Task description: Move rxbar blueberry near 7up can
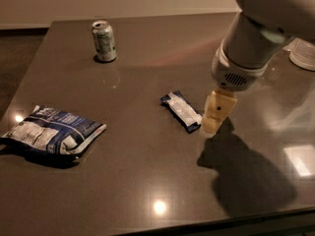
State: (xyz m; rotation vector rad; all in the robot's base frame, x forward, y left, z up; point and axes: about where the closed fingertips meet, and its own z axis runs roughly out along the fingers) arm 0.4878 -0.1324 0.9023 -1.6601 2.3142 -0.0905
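On the bench (147, 191), the 7up can (104, 41) stands upright at the far left. The rxbar blueberry (181, 110) lies flat near centre, well apart from the can, nearer and to its right. The gripper (212, 122) hangs just beside the bar's right end. A chip bag (51, 136) lies at the near left edge.

The gripper (215, 117), low beside the rxbar blueberry (181, 110), perhaps covers the bar's end; the arm (261, 28) is cut off at the top edge
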